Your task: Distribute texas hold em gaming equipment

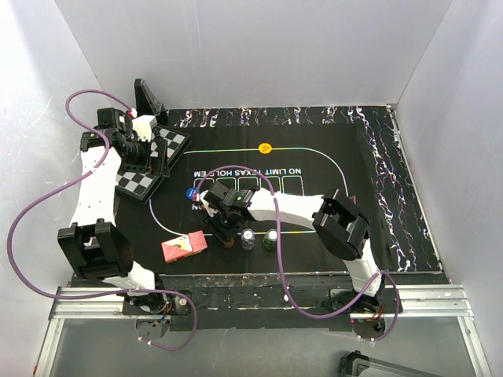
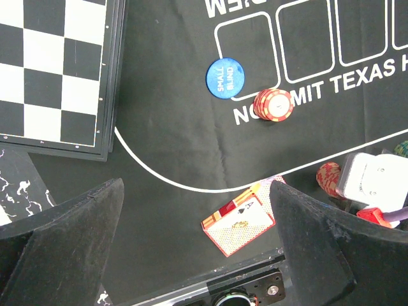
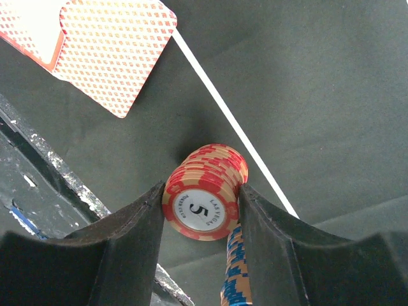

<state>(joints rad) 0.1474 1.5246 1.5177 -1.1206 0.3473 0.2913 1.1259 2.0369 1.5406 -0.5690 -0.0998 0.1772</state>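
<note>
At the near edge of the mat (image 1: 346,196), my right gripper (image 3: 203,189) pinches a stack of red chips (image 3: 207,185), with one finger (image 3: 127,255) pressed against each side of it. The top chip, marked 5, faces my wrist camera. The edge of the blue chips (image 3: 234,280) shows just below the red stack, touching it or nearly so. From above, the green chips (image 1: 270,238) stand just right of the blue ones. The cards (image 3: 115,51) lie in a loose pile near my right gripper on its left, patterned backs up, close to the white line on the mat. My left gripper (image 2: 196,188) is spread wide and holds nothing, hanging over the mat's left part beside the chessboard (image 2: 51,70). Under it the blue disc (image 2: 224,78), reading SMALL BLIND, lies flat on the mat. A second red stack (image 2: 274,104) stands just beside it on the white lettering. The yellow disc (image 1: 265,147) sits on the far curve of the line, well apart from everything else.
</note>
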